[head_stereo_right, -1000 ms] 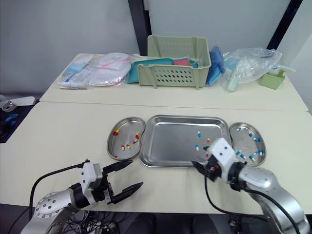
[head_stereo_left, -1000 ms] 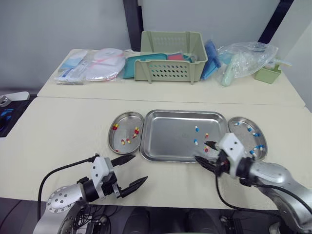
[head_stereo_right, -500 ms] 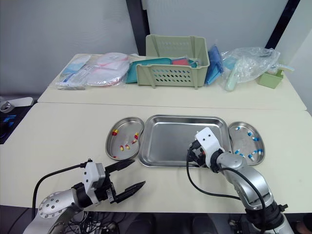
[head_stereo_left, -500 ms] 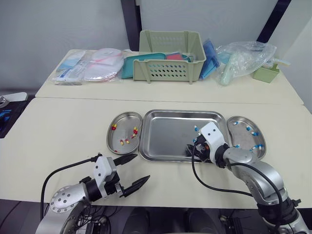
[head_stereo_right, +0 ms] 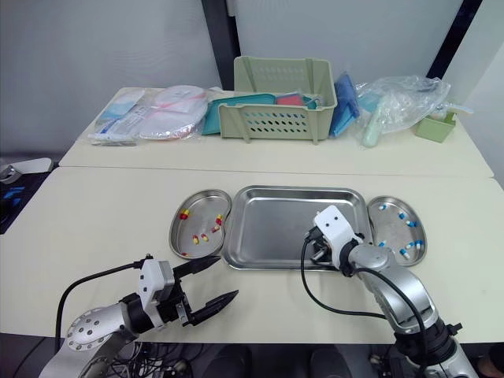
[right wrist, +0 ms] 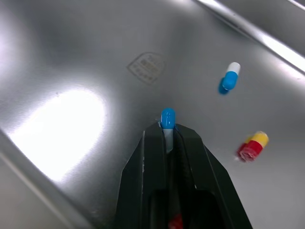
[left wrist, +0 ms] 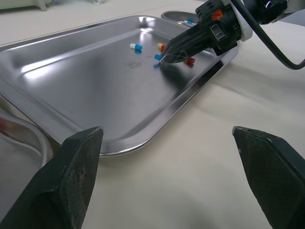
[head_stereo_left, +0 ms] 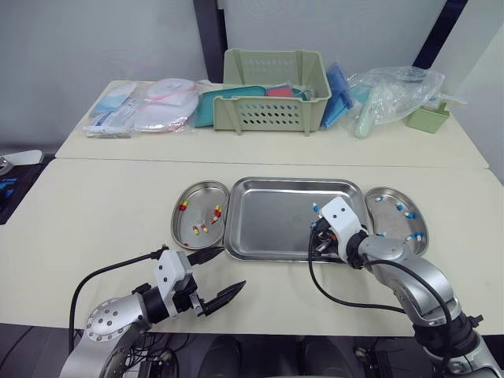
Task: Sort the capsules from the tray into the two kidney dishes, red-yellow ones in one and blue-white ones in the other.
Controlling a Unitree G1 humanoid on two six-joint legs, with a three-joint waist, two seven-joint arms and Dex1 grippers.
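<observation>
Capsules are lying in a steel tray [head_stereo_left: 268,224] on a cream table [head_stereo_left: 94,213], with a grey wall behind. A second table [head_stereo_left: 236,148] is butting against the far edge, carrying a green basket [head_stereo_left: 276,90], sealed medical packs [head_stereo_left: 146,106], a clear plastic bag [head_stereo_left: 394,88] and a small green box [head_stereo_left: 429,118].

The tray is sitting between two steel dishes. The left kidney dish [head_stereo_left: 179,228] is holding red-yellow capsules [head_stereo_left: 206,224]. The right kidney dish [head_stereo_left: 387,230] is holding blue-white ones [head_stereo_left: 405,211]. In the tray's right half, a loose blue-white pill [right wrist: 230,76] and a red-yellow pill [right wrist: 252,144] are lying near each other, both shiny and two-toned.

The right pincer [right wrist: 167,132] is reaching down into the tray's right part with its tips at the tray floor. Its fingers are pinching tight on a blue-white capsule [right wrist: 167,118], the white half sitting between the tips and the blue end poking out past them.

The left pincer [head_stereo_left: 222,274] is hovering over the table's front edge, just in front of the left kidney dish. Its fingers are spreading wide and gripping nothing.
</observation>
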